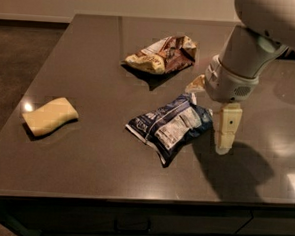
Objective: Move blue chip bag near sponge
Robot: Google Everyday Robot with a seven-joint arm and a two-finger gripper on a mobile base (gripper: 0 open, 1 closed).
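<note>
The blue bag [169, 126] lies crumpled near the middle of the counter [94, 162], somewhat toward the near edge. The sponge [50, 116] sits well apart from it, close to the left edge. A brown bag [161, 54] lies toward the far edge. The gripper [208, 117] hangs at the blue bag's right end, spread wide and gripping nothing: one finger [227, 127] points down just beside the bag, the other [195, 84] shows behind its upper corner.
</note>
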